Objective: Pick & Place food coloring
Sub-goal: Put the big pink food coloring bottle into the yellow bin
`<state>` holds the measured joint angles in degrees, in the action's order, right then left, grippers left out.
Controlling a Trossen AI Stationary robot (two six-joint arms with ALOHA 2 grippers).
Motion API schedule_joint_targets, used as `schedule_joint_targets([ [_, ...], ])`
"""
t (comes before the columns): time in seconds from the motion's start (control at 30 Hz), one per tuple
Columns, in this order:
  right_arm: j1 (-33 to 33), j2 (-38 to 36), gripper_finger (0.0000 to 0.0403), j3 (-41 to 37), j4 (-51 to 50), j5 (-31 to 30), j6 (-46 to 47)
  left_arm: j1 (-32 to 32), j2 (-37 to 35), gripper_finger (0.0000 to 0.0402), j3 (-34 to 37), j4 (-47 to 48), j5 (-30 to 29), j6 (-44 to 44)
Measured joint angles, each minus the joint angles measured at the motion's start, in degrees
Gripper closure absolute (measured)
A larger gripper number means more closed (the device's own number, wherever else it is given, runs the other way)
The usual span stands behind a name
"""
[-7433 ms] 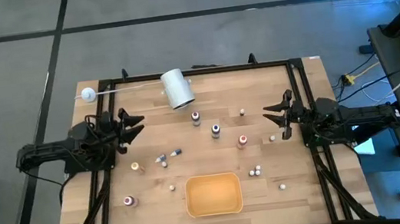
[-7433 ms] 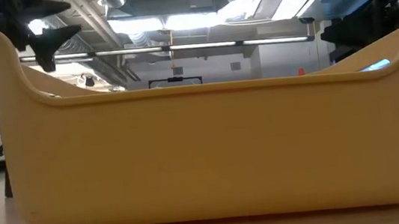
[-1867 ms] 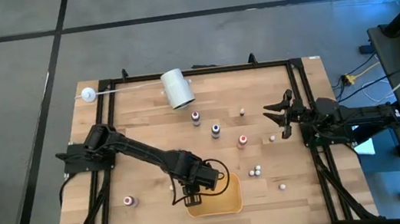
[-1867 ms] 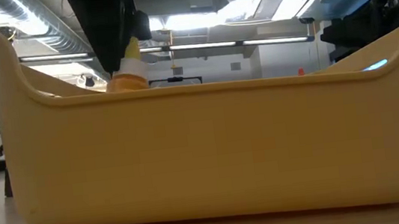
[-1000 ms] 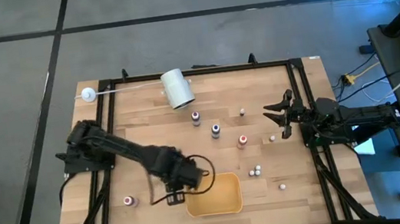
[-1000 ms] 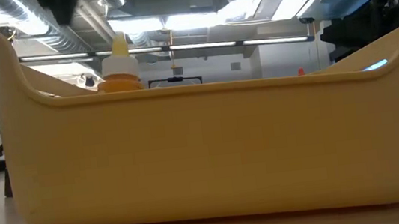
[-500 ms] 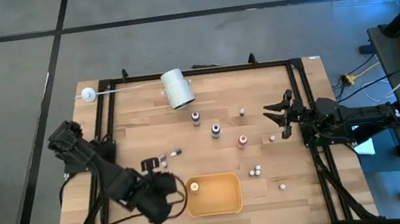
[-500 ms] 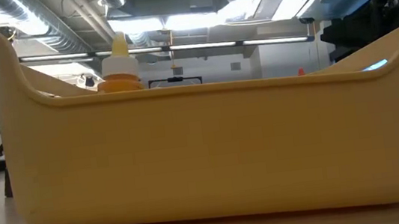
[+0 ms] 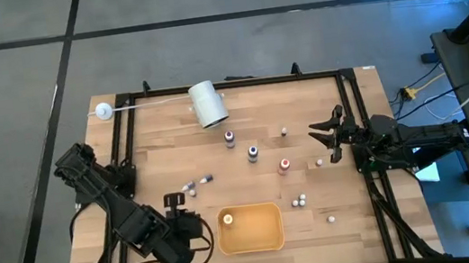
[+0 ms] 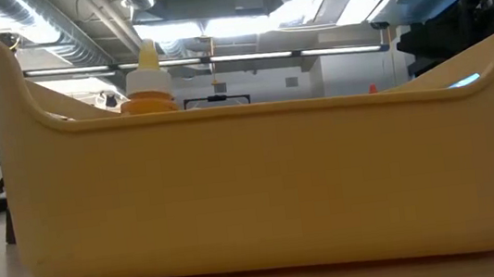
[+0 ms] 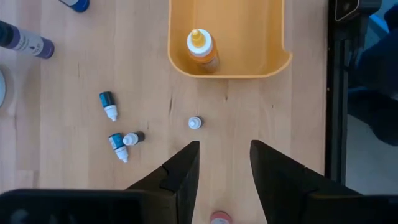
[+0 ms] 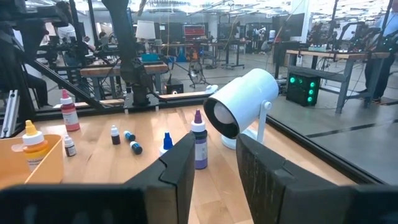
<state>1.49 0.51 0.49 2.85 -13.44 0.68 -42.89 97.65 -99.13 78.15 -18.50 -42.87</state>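
Observation:
An orange-capped food coloring bottle [image 11: 202, 48] stands upright on its base at the left end of the yellow tray [image 9: 266, 236]; its cap shows above the tray wall [image 10: 145, 80]. My left gripper [image 11: 224, 152] hangs open over the table left of the tray, pointing steeply down, with nothing between its fingers. A red-capped bottle [image 11: 219, 218] lies below it. Two white-capped blue bottles [image 11: 112, 124] and a small white one [image 11: 194, 122] lie nearby. My right gripper [image 9: 331, 139] waits open at the right edge.
More small bottles stand mid-table [image 9: 253, 153] [image 9: 229, 138] [image 9: 284, 165] and right of the tray [image 9: 299, 201]. A big white cylinder [image 9: 207, 104] lies at the far edge, beside a white ball on a rod [image 9: 103, 111]. Black rails frame the table.
My left gripper has moved out from the table's left edge toward the tray's left end, dropping a little and turning. The orange-capped bottle has moved from the table into the tray.

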Motion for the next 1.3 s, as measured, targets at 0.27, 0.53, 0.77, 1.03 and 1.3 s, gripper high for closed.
schedule_joint_targets([
  [0.27,0.0,0.0,0.0283,0.0,0.0,0.0,-3.5,-0.2,0.0,0.0267,0.0,0.0,-0.1,0.1],
  [0.53,0.0,0.0,0.0283,0.0,0.0,0.0,-4.1,0.0,0.0,0.0263,0.0,-1.5,-7.0,-0.8],
  [0.77,0.0,0.0,0.0283,0.0,0.7,0.0,-5.3,0.0,0.0,0.0267,0.0,-8.2,-10.8,-5.5],
  [1.03,0.0,0.0,0.0283,0.0,0.0,0.0,2.1,0.8,0.2,0.0247,0.3,-15.8,-9.5,-6.5],
  [1.3,0.0,0.0,0.0283,0.0,0.0,0.0,3.6,3.3,0.4,0.0182,0.3,-16.8,-8.1,-4.2],
])
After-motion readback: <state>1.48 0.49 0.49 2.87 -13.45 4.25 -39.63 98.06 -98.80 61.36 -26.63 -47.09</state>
